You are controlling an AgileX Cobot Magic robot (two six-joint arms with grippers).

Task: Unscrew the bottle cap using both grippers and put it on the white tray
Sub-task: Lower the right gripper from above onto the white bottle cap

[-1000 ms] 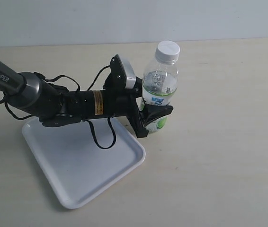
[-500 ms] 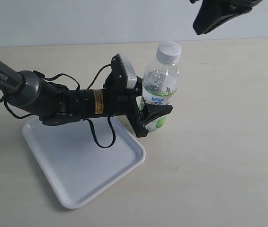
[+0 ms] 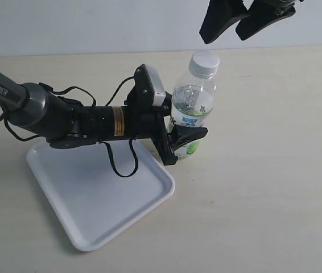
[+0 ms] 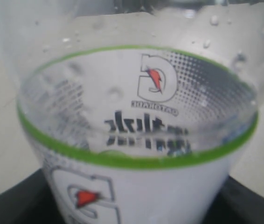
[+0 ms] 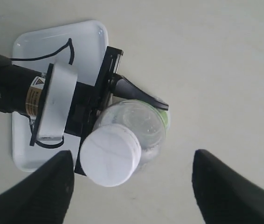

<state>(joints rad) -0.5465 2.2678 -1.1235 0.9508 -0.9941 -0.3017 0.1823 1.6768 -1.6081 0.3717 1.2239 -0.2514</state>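
The pale beige worktop [image 3: 275, 187] carries all items. A flat white rectangular plastic tray [image 3: 93, 210] lies on it, and the cap is not on it. One tray corner is just beside the bottle base.

The left end effector [image 3: 185, 138] reaches over the tray and is pinching the lower, labelled body of the small clear plastic bottle [image 3: 194, 99]. The bottle stands upright on the worktop beside the tray.

The right end effector [image 3: 239, 21] hangs above the bottle with its fingers spread wide, touching nothing. In the right wrist view the cap lies between the two fingers, offset toward one.

The small round white ribbed screw cap [image 3: 204, 62] is seated on the bottle neck and is not yet unscrewed.

Handling, as judged:
- **Bottle:** it appears thin-walled and light, with little liquid. It may flex or rotate in the clamp under torque.
- **Cap:** it is rigid, and its ribs give purchase.
- **Where to grip:** take hold across the ribbed side wall, fingers level and centred on the neck axis.
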